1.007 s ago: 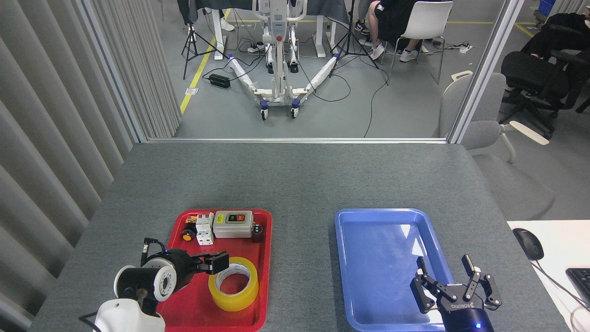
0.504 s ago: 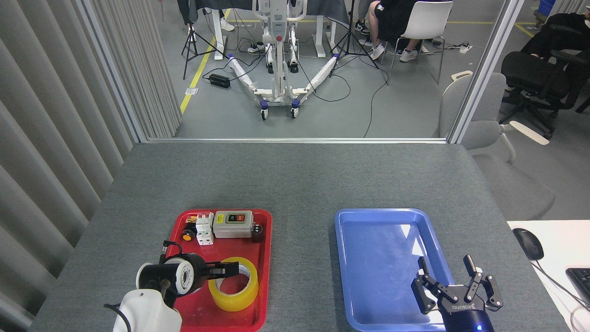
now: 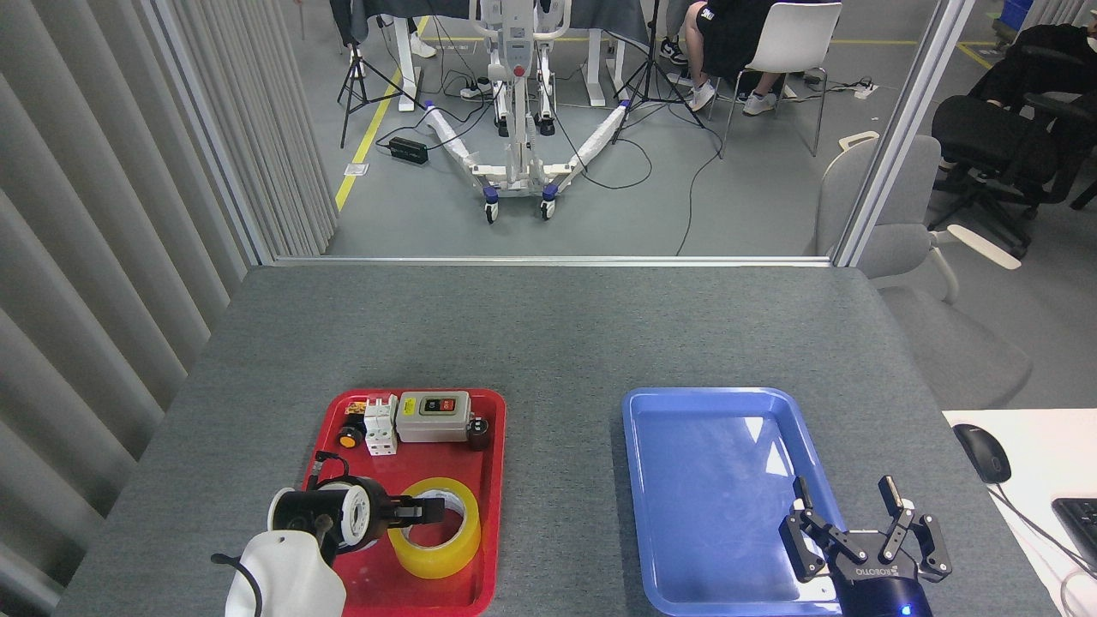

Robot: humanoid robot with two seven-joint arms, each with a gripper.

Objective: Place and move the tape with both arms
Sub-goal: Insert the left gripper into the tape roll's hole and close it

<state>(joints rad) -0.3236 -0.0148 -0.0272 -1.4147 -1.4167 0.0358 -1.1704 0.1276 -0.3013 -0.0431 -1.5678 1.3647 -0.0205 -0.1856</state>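
Our left tool (image 3: pixel 426 512) overlaps the tape (image 3: pixel 434 527), closure we cannot tell; right tool (image 3: pixel 866 530) spread; a shallow pinch could drop it in the red tray (image 3: pixel 493 480).

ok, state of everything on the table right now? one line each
tape: lying flat in the red tray, not lifted
left claw: over the tape's near-left rim, reaching into the core; open or shut unclear
right claw: open, holding nothing, over the blue tray's near right corner
red tray: holds the tape and small electrical parts
blue tray: nothing in it
switch box: flat at the red tray's far end
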